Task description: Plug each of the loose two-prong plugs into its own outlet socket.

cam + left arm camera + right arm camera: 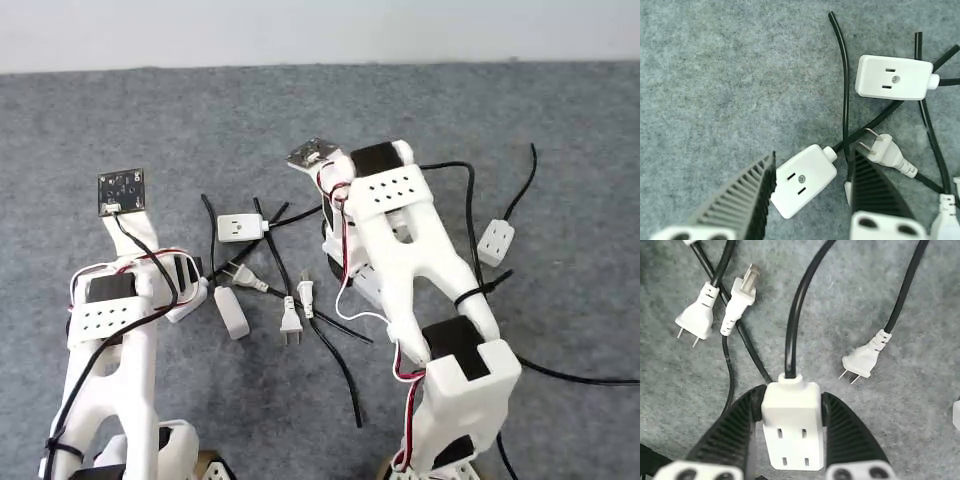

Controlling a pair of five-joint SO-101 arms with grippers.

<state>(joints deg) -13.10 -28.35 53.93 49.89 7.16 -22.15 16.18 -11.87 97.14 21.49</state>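
Observation:
My left gripper is open and straddles a white outlet socket lying on the carpet. One finger sits at the socket's edge; the other stands a little apart from it. A second socket and a loose two-prong plug lie just beyond. My right gripper is shut on another white socket, whose black cable runs away from me. Three loose plugs lie ahead of it: two together and one apart.
From above, plugs and crossing black cables lie between the arms. A socket sits behind them, another lies far right. The right arm hangs over the centre. Grey carpet lies bare at the back.

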